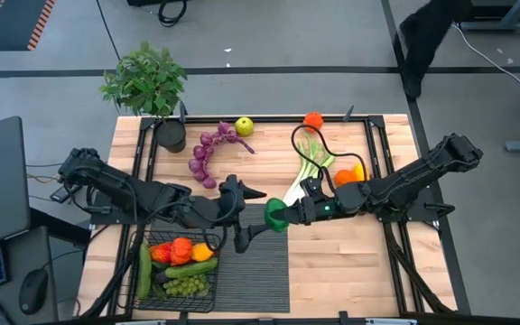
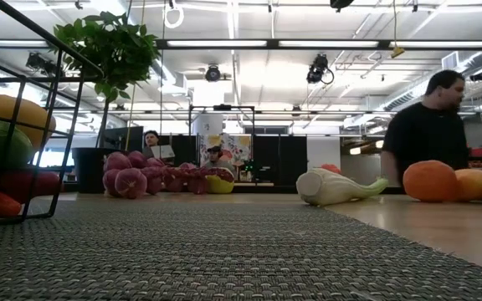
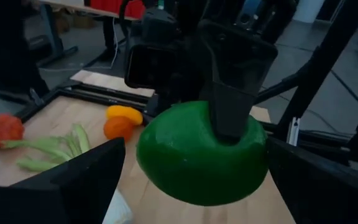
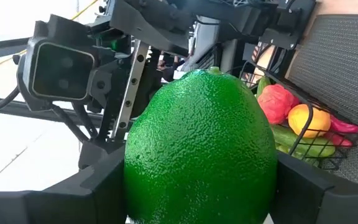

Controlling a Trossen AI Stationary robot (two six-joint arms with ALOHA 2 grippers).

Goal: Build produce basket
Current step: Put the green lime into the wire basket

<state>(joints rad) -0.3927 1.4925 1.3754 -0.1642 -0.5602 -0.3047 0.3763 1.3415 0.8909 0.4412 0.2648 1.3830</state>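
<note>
We find the right hand (image 1: 283, 216) grasping a green fruit (image 1: 275, 215), facing the spread-fingered, empty left hand (image 1: 249, 212). A handover is in hand. Next, the left must clasp it for the basket (image 1: 148, 298).

floor (image 1: 332, 36): grey | ceiling lights (image 2: 224, 43): long strips | person (image 2: 429, 134): beyond table

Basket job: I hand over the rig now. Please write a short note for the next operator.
Right gripper: shut on the green fruit, above the mat.
Left gripper: open, facing that fruit, holding nothing.
Done: the basket holds cucumbers, green grapes, red and orange pieces.
Left on the table: purple onions, lemon, leek, orange pieces.
</note>
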